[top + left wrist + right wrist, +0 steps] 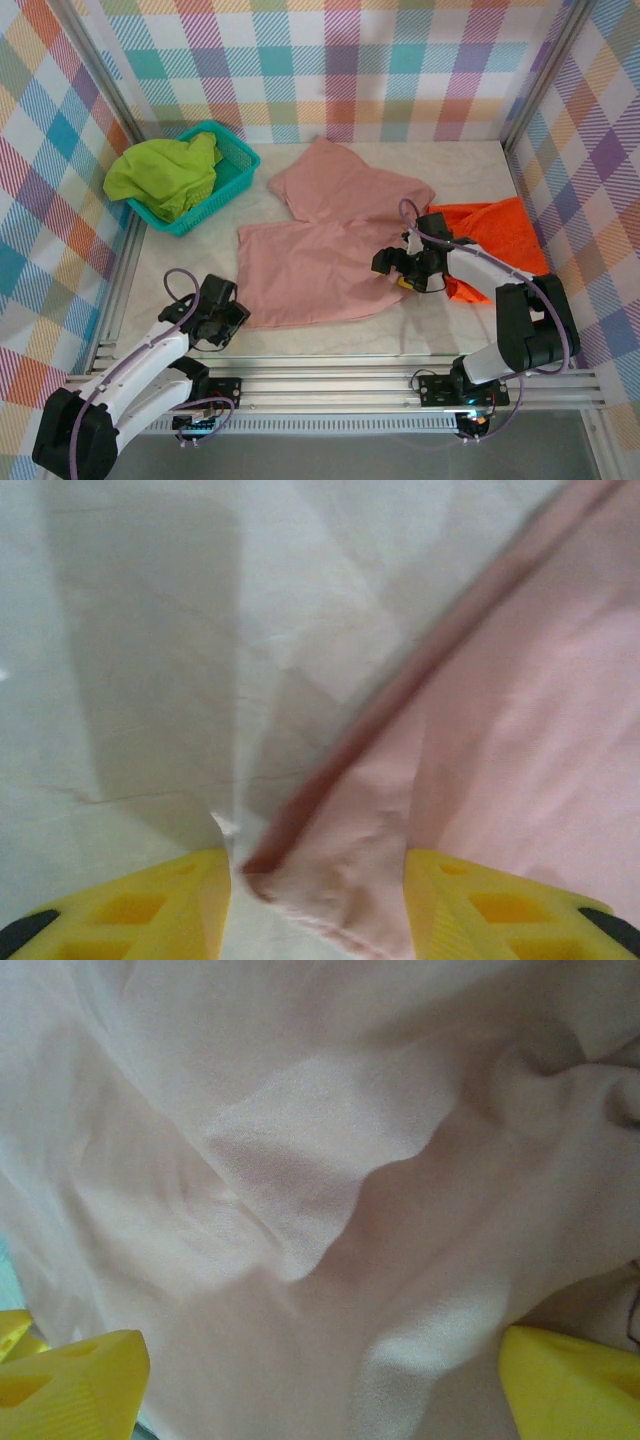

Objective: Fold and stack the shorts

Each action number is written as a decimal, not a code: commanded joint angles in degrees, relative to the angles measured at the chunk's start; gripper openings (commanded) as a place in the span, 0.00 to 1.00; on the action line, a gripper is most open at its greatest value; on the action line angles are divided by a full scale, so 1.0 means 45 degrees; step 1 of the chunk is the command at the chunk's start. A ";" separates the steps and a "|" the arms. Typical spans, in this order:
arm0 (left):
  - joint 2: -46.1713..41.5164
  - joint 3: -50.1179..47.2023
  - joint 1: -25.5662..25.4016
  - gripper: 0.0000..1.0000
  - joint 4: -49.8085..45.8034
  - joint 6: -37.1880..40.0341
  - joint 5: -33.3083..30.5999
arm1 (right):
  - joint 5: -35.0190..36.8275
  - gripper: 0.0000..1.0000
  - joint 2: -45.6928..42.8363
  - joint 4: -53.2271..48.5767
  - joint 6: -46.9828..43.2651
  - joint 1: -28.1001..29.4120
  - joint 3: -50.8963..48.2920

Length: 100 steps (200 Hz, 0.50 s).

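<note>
Barely started: dusty pink fabric shorts [320,240] lie unfolded, bright orange fabric shorts [500,235] at their right, lime green fabric shorts [165,175] in the teal plastic mesh basket [238,160] back-left of them. Left tool [318,880] is unclenched, straddling their near-left corner. Right tool [320,1380] is released over their right edge.

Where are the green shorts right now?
In the top view, the green shorts lie bunched in the teal basket at the back left of the table, left of the pink shorts.

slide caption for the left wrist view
Left gripper, jaws open, straddling a hemmed corner of the pink shorts on the pale table.
</note>
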 commanded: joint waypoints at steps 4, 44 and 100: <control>-0.0026 0.0624 0.0092 0.49 0.0798 0.0452 0.0013 | -0.0367 0.90 -0.0176 0.0117 0.0081 -0.0008 -0.0256; 0.0108 0.0440 0.0172 0.49 0.0870 0.0533 -0.0023 | -0.0394 0.90 -0.0206 0.0108 0.0034 0.0001 -0.0316; 0.0001 0.0088 0.0176 0.23 0.0921 0.0497 -0.0156 | -0.0409 0.90 -0.0224 0.0097 0.0029 -0.0009 -0.0335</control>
